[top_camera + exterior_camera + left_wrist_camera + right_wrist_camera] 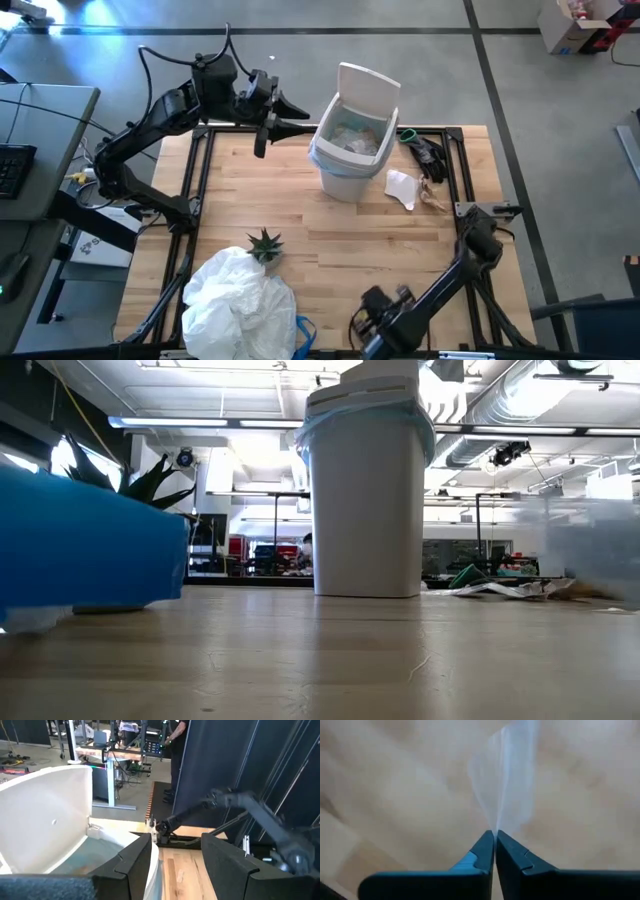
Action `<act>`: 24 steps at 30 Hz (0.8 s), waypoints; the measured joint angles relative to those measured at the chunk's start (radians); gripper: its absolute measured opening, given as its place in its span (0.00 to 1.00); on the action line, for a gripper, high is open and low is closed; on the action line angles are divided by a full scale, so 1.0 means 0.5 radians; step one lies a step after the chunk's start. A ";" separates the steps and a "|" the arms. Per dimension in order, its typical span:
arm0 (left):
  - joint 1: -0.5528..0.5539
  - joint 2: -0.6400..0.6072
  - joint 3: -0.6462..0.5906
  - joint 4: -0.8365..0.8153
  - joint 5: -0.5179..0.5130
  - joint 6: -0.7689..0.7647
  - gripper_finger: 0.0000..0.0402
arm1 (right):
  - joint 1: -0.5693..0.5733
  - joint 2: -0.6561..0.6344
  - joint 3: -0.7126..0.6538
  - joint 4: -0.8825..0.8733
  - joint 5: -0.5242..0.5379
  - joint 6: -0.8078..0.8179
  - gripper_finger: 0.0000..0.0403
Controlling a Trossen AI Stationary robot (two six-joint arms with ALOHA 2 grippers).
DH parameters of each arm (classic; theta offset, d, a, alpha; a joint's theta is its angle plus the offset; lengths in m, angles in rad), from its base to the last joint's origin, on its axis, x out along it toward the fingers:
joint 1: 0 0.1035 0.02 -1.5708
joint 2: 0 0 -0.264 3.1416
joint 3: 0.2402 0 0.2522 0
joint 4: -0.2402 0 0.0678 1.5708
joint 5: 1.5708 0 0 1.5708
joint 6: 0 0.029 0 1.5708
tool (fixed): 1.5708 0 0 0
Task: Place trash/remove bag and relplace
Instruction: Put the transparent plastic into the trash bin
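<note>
The white bin [350,150] stands at the table's far middle with its lid up, lined with the light-blue bag [318,150], and trash [355,140] lies inside it. My left gripper [298,125] hovers open just left of the bin's rim [150,845], with nothing between its fingers. Near the table's front edge, my right gripper [495,834] is shut on a thin translucent piece of plastic [507,780]. A white paper scrap [403,188] and a brown piece [435,200] lie right of the bin. My right gripper pinches an edge of the thin translucent plastic [496,827] between its two fingertips, coming steeply from above. The plastic fans out away from the fingers over the wooden table; whether its far part rests on the table does not show.
A small green potted plant [265,243] stands left of centre. A big crumpled white plastic heap [238,300] with something blue [302,335] beside it fills the near left corner. A dark object with a green cord [422,148] lies right of the bin.
</note>
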 joint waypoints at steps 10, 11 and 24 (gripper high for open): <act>0.000 -0.035 -0.002 -0.491 -0.025 0.117 0.39 | -0.319 -0.571 0.006 -0.299 0.554 -0.470 0.00; -0.003 -0.035 -0.002 -0.566 -0.049 0.147 0.39 | -0.357 -0.628 0.006 -0.290 0.607 -0.526 0.00; -0.123 -0.038 -0.016 -0.931 -0.228 0.260 0.39 | -0.946 -1.374 0.010 0.453 0.967 -1.746 0.00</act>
